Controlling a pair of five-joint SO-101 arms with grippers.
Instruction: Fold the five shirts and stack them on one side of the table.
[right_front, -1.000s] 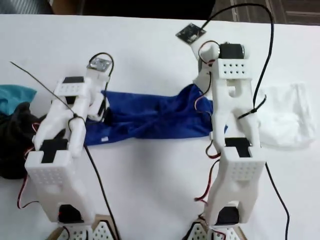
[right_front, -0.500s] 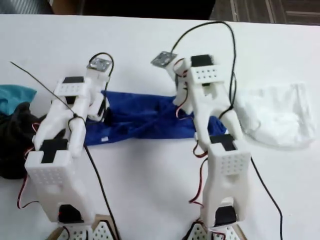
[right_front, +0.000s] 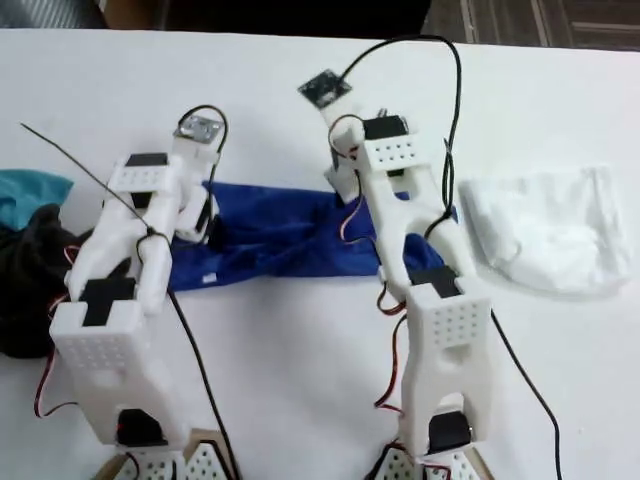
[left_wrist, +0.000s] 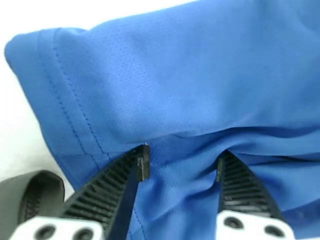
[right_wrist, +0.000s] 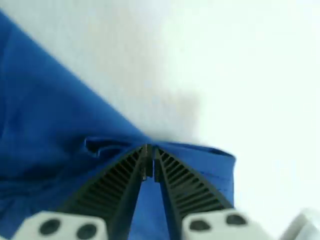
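So the blue shirt (right_front: 290, 235) lies stretched out in a long crumpled band across the middle of the white tabletop (right_front: 300, 100), running between the two arms. The left claw (left_wrist: 183, 165) sits at the shirt's left end, just in from a stitched hem, with its jaws spread apart. The blue cloth (left_wrist: 200, 90) bunches up in the gap between the tips, so it's over the fabric but not clamping it. The right claw (right_wrist: 151, 162) is further along, at the far edge of the shirt's right portion. Its jaws are squeezed nearly together on a small fold of the blue fabric (right_wrist: 45, 150), right where the cloth meets bare tabletop. A rumpled white shirt (right_front: 545, 230) lies to the right, near the blue one's right end; I can't tell if they touch. Over at the left edge, a black shirt (right_front: 30, 280) is heaped up with a teal shirt (right_front: 25, 195) just behind it.
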